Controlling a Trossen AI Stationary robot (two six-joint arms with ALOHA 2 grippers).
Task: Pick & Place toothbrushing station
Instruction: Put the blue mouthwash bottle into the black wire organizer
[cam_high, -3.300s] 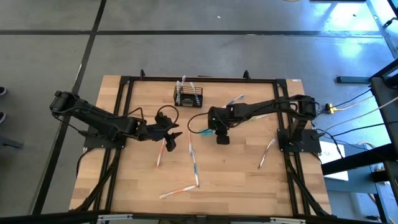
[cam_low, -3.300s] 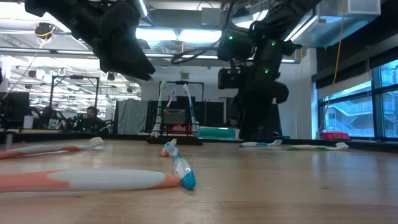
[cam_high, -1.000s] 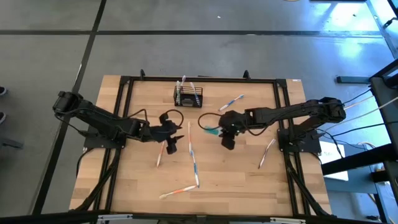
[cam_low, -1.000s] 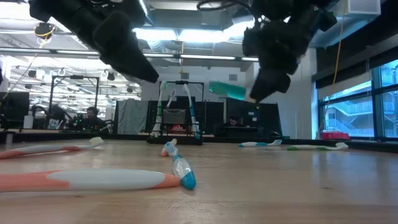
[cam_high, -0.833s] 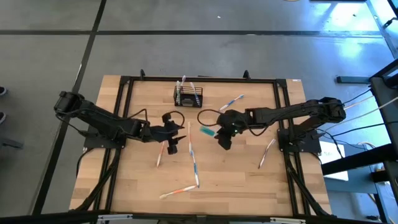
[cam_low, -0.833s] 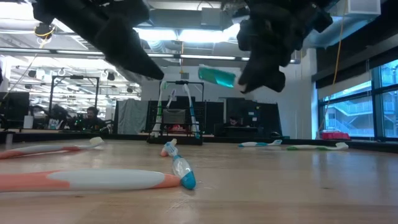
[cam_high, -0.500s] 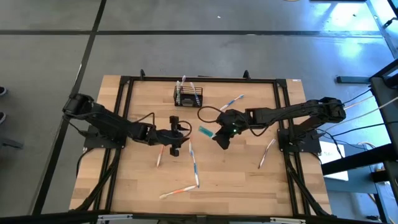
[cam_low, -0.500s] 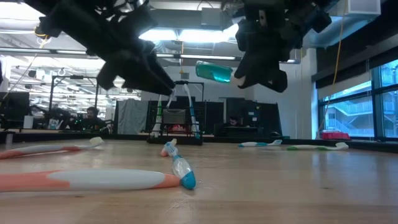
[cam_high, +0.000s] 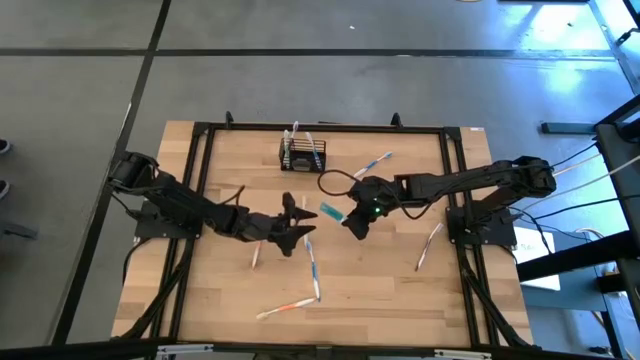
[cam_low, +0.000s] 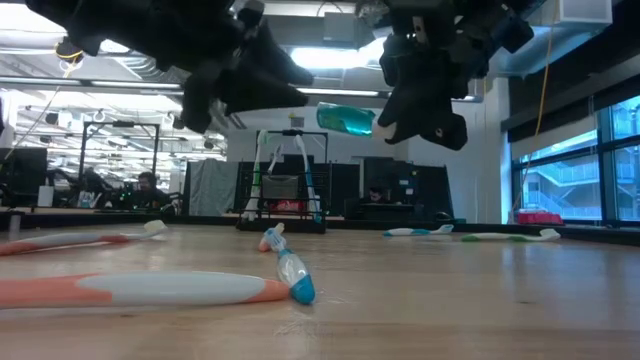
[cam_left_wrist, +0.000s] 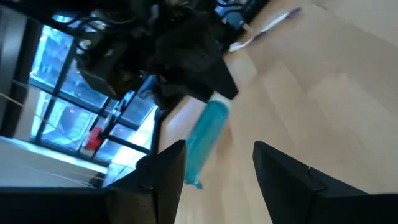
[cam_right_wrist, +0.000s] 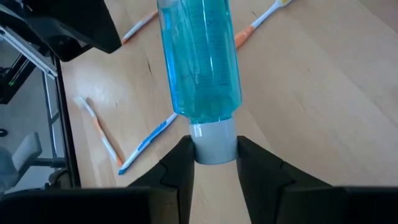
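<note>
**Teal tube held aloft, basket waiting at the far edge**

The right end effector (cam_high: 352, 222) gripped a teal tube (cam_high: 333, 211) by its white cap; the right wrist view showed both fingers pinched on the cap (cam_right_wrist: 212, 142), with the tube body sticking straight out ahead. In the high view the tube pointed toward 10 o'clock from that end effector, its free end aimed at the left end effector (cam_high: 297, 222). In the low view the tube (cam_low: 346, 118) hung well clear of the worktop (cam_high: 380, 290), roughly level.

The left end effector sat just beside the tube's free end, at about 9 o'clock from it, fingers (cam_left_wrist: 283, 171) spread and holding nothing. In its wrist view the tube (cam_left_wrist: 206, 139) lay between and beyond the two fingers, its long axis running along the gap. That looked like a hand-over setup, though which arm would carry on cannot be told.

The basket (cam_high: 302, 155) stood near the far edge of the worktop, at about 11 o'clock from the right end effector and 12 o'clock from the left. The left looked marginally nearer, but both were well apart from it. It held at least two toothbrushes standing upright, heads poking above the rim (cam_low: 280, 178). Several more toothbrushes (cam_high: 311, 262) lay loose on the worktop.
</note>
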